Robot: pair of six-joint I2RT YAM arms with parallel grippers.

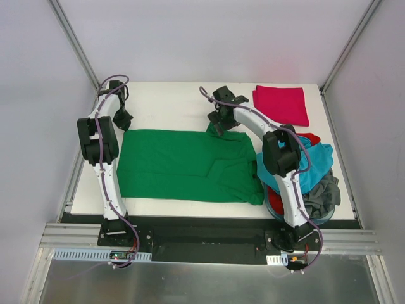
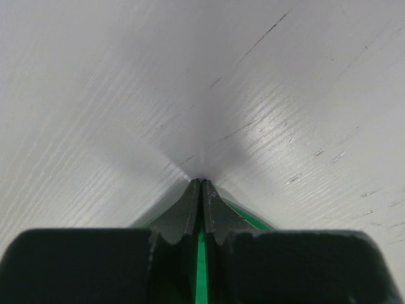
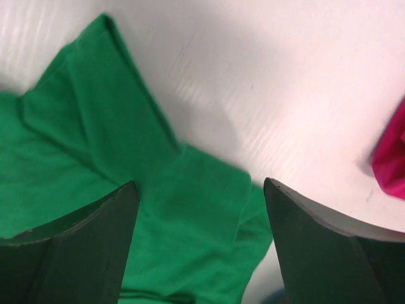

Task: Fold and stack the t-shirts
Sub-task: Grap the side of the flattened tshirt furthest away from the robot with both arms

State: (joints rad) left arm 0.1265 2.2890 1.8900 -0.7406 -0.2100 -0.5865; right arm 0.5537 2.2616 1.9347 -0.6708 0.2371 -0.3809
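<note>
The bright green t-shirt [image 1: 183, 164] lies spread flat across the table's middle. My left gripper [image 1: 122, 119] is at the shirt's far left corner, shut on its edge. In the left wrist view the jaws [image 2: 201, 181] are closed with a strip of green cloth [image 2: 201, 266] between them. My right gripper [image 1: 219, 126] is open over the shirt's far edge. Its fingers [image 3: 199, 183] straddle a sleeve of the green shirt [image 3: 95, 158]. A folded crimson-pink t-shirt [image 1: 280, 104] lies at the far right and also shows in the right wrist view [image 3: 392, 158].
A round blue tub [image 1: 276, 206] at the near right holds a teal shirt [image 1: 316, 166], a red shirt [image 1: 311, 137] and a dark grey shirt [image 1: 324, 193]. My right arm's elbow hangs over the tub. White walls close the table's sides.
</note>
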